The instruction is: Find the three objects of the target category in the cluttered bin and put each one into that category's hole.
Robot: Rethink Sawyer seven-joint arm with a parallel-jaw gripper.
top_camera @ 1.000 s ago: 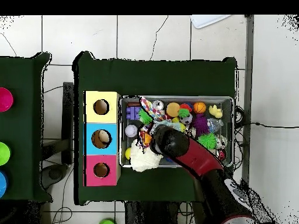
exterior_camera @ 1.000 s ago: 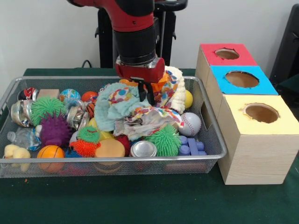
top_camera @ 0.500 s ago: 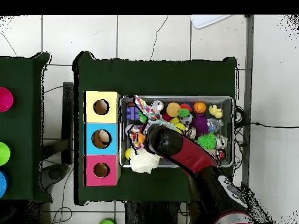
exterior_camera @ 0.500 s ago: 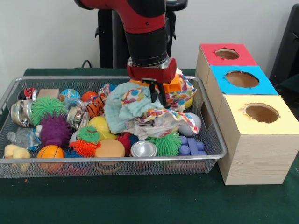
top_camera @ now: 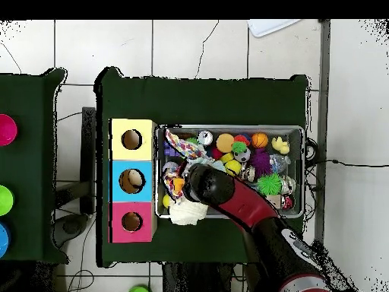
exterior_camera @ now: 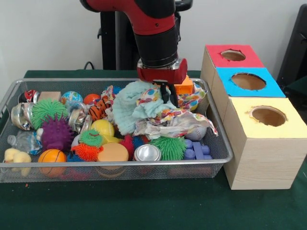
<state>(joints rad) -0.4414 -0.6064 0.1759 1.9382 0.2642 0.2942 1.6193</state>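
My gripper point(exterior_camera: 166, 94) hangs over the right half of the wire bin point(exterior_camera: 120, 164), shut on a dotted patterned cloth point(exterior_camera: 169, 116). That cloth is bunched with a light teal cloth point(exterior_camera: 125, 110) and drapes over the toys below. An orange block point(exterior_camera: 184, 86) shows just behind the gripper. Beside the bin stands a box row with a red hole point(exterior_camera: 233, 55), a blue hole point(exterior_camera: 248, 81) and a yellow hole point(exterior_camera: 268, 115). In the overhead view the arm covers the gripper; the patterned cloth point(top_camera: 178, 144) trails toward the yellow box point(top_camera: 131, 140).
The bin holds a green spiky ball point(exterior_camera: 168, 147), a baseball point(exterior_camera: 195, 132), a can point(exterior_camera: 147, 153), blue blocks point(exterior_camera: 195, 149), a purple spiky ball point(exterior_camera: 56, 133) and several other balls. A white cloth point(top_camera: 186, 212) hangs over the bin's rim near the arm.
The gripper has carried the cloth bundle rightward in the front view, toward the boxes. A yellow ball has been uncovered; the cloth now lies over the baseball.
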